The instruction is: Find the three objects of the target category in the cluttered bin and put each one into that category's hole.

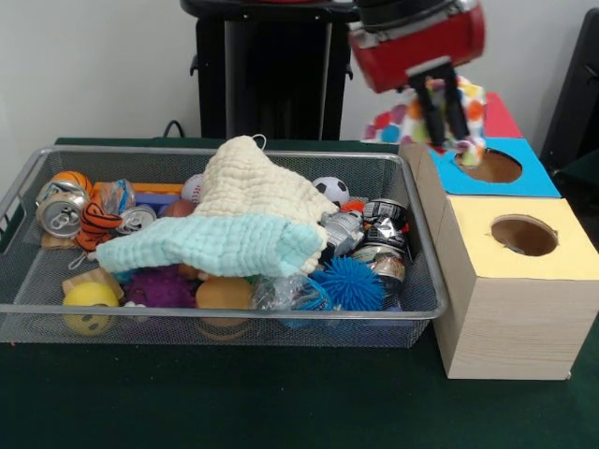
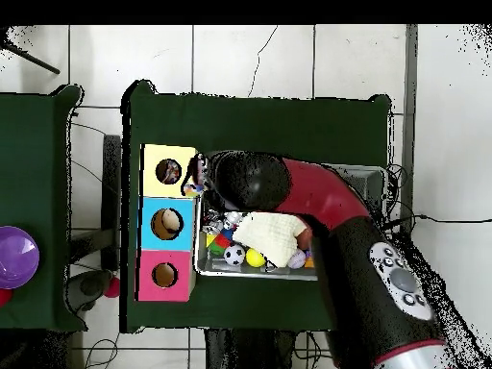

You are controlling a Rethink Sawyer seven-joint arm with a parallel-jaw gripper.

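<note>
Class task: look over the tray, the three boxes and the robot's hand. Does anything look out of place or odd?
Yes: the hand holds a white polka-dot fabric scrap over the yellow-topped box's tray-side edge, not its round hole. In the silver wire-mesh tray, crushed drink cans lie among toys.

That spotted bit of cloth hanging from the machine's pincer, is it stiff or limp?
Probably limp: the polka-dot scrap droops in folds below the pincer. It looks light, since a thin pinch holds it. It may snag or drape on the yellow-topped box beneath it rather than drop cleanly.
</note>
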